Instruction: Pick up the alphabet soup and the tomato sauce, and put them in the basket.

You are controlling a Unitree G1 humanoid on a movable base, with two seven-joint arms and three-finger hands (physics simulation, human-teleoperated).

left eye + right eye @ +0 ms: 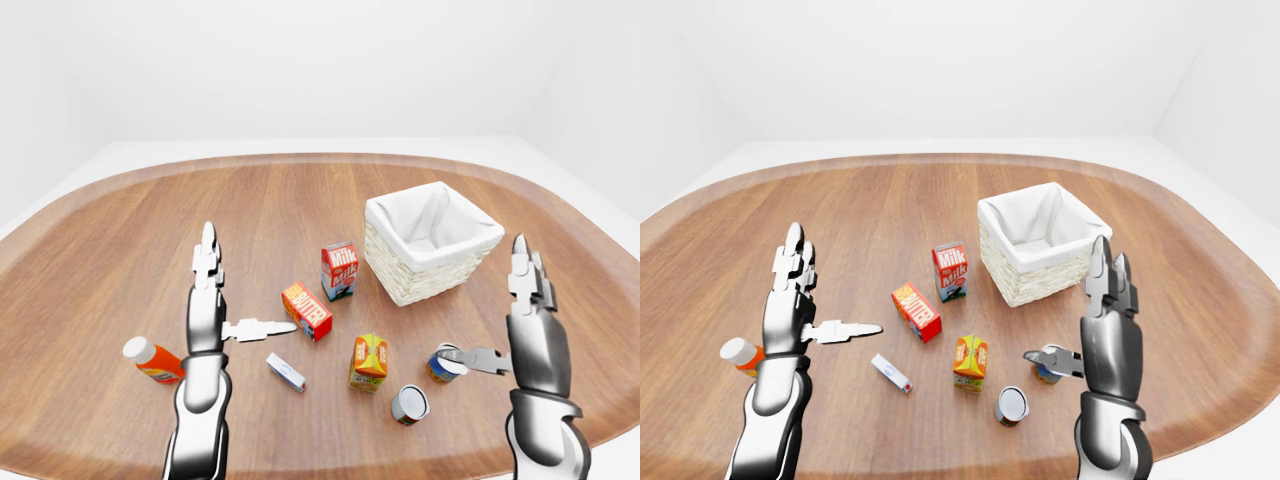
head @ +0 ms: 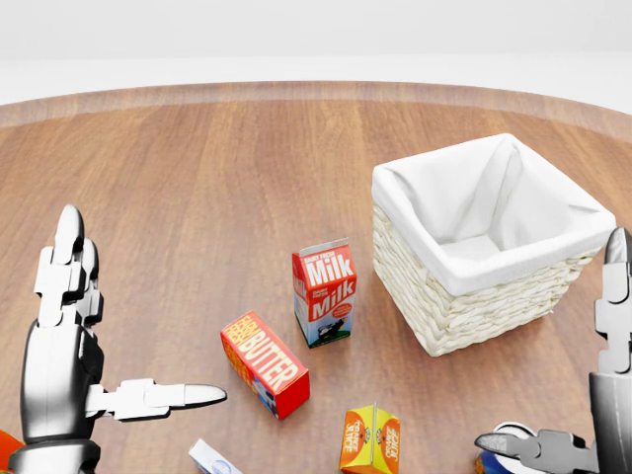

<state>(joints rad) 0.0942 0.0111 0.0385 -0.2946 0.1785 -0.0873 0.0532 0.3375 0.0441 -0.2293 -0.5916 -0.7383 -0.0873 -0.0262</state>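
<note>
Both metal hands spread wide over the round wooden table (image 1: 150,230).

The right hand (image 1: 525,330) is unclenched, its thumb tip over, perhaps touching, the blue-labelled upright can (image 1: 444,364). A can standing upright is near-left of it; which is soup I cannot tell. The white-lined wicker basket (image 1: 430,240) stands farther off. The left hand (image 1: 215,310), fingers splayed, hovers beside the red butter box (image 1: 307,311).

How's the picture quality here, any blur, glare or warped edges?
Head view: sharp, evenly lit, soft shadows beside the milk carton and basket. Left-eye and right-eye views: wide-angle, the table edge bows into a curve, no blur, no strong glare.
</note>
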